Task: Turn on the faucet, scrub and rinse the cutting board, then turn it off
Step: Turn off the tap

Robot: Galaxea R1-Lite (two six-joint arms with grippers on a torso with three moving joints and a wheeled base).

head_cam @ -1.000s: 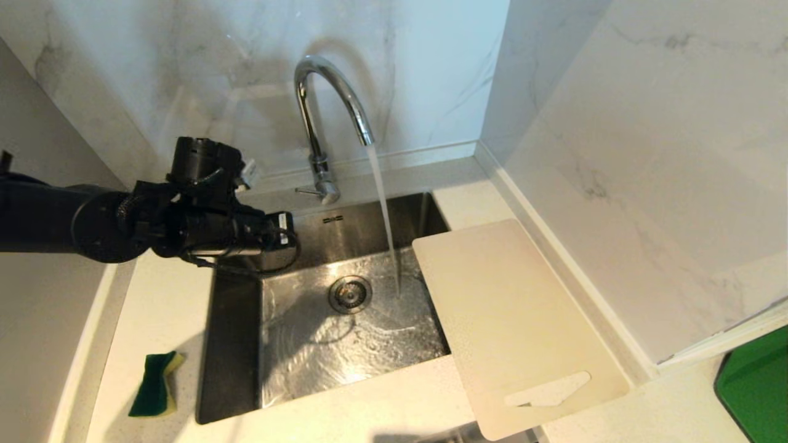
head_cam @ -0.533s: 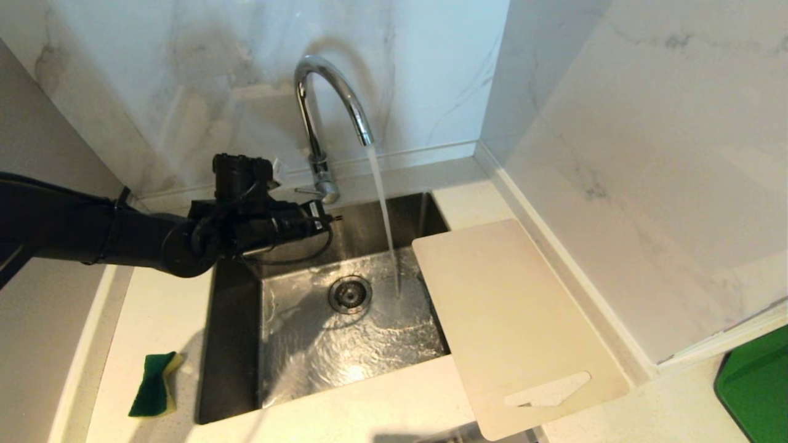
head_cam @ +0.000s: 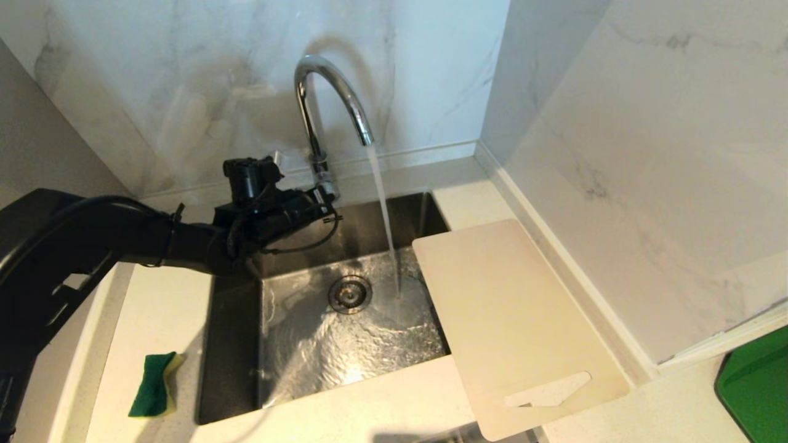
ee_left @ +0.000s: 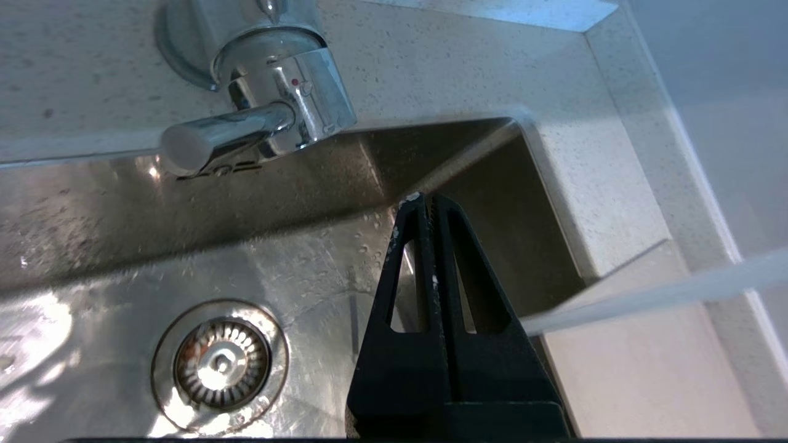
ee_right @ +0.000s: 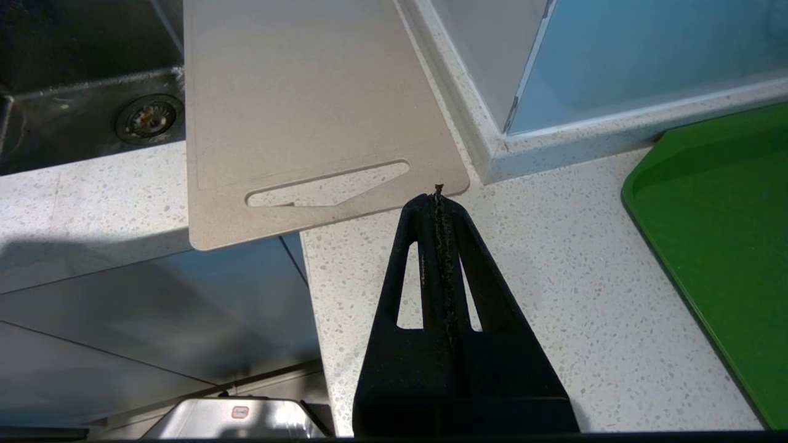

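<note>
Water runs from the chrome faucet [head_cam: 333, 92] into the sink. My left gripper [head_cam: 325, 203] is shut and empty, right beside the faucet's base. In the left wrist view its tips [ee_left: 425, 200] hover over the sink's back wall, apart from the faucet's side lever [ee_left: 215, 138]. The pale cutting board [head_cam: 511, 320] lies on the counter to the right, one end jutting over the sink; it also shows in the right wrist view [ee_right: 295, 92]. My right gripper [ee_right: 438, 194] is shut and empty, parked above the counter by the board's handle-end corner.
A green and yellow sponge [head_cam: 154, 384] lies on the counter left of the steel sink [head_cam: 234, 344], whose drain [head_cam: 349, 294] sits mid-basin. A green tray [head_cam: 757, 387] is at the far right. Marble walls close the back and right.
My left arm has swung right and back toward the wall, bringing its shut gripper to the faucet's base. Water runs throughout. The board and sponge have not moved.
</note>
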